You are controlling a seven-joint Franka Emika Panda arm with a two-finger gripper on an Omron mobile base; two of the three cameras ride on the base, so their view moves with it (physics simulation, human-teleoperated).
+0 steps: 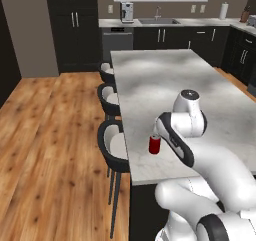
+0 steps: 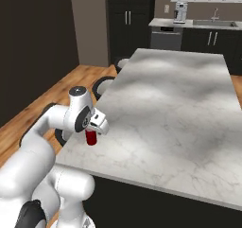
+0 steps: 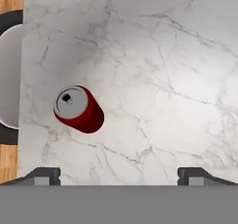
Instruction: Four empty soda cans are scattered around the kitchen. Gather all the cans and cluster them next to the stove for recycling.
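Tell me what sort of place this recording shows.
A home kitchen, rendered: a long white marble island counter with round black bar stools along it, and a steel sink beneath a window on the far dark cabinets.

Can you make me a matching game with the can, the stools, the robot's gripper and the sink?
Things:
1. soda can
2. stools
3. gripper
4. sink

Descriptions:
A. open, above the island
B. set in the far counter
C. red, upright near the island's edge
D. lined up along the island's side

Pairs: 1-C, 2-D, 3-A, 4-B
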